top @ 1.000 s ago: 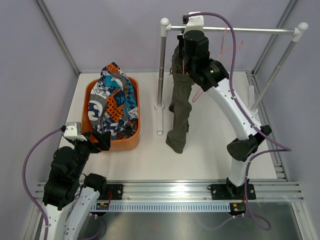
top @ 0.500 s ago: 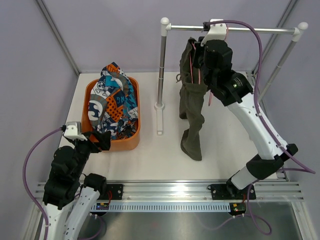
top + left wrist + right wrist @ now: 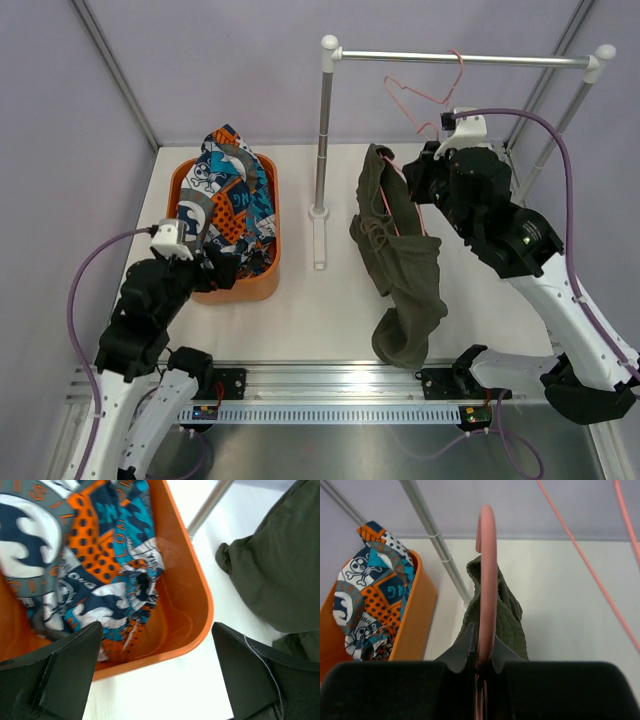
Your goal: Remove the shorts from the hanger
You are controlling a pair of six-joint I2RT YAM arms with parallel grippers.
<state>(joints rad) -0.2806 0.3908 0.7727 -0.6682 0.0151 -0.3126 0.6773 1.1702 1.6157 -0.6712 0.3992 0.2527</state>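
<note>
My right gripper [image 3: 415, 185] is shut on the pink hanger [image 3: 486, 580], which carries the olive-green shorts [image 3: 402, 270]. Hanger and shorts are off the rail, and the shorts' lower end hangs above the table near the front edge. In the right wrist view the hanger's hook stands clamped between my fingers [image 3: 465, 647], with the olive shorts [image 3: 510, 622] behind it. The printed shorts [image 3: 228, 195] lie in the orange basket [image 3: 240, 292]. My left gripper [image 3: 215, 262] is open and empty just above the basket's near side, looking down at the printed shorts [image 3: 85, 565].
A metal clothes rail [image 3: 470, 60] on two posts stands at the back, with an empty pink hanger [image 3: 425, 95] hooked on it. Its left post [image 3: 322, 170] stands between the basket and the olive shorts. Walls close in on the left, right and back.
My right arm has taken the hanger with the olive shorts off the rail and brought it down toward the front. My left gripper has moved slightly to the right above the basket.
</note>
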